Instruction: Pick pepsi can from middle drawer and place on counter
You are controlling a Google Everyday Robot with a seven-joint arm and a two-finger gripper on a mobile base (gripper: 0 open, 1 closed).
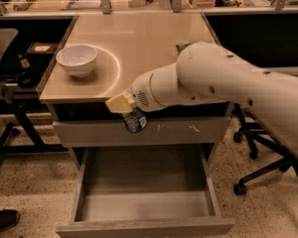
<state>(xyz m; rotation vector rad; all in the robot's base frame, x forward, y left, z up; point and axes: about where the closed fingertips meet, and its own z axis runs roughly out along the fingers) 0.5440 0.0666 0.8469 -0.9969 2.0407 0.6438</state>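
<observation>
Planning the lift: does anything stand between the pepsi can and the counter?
Only the counter's own front rim: the gripper holds the pepsi can just below it, in front of the scuffed drawer front. Past the rim the near counter is bare; the white bowl sits well to the left.

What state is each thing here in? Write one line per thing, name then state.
gripper: shut on the pepsi can, by the counter front edge.
pepsi can: held above the open drawer, not yet on the counter.
middle drawer: pulled open, nothing in it.
scuffed drawer: closed.
white bowl: upright on the counter.
</observation>
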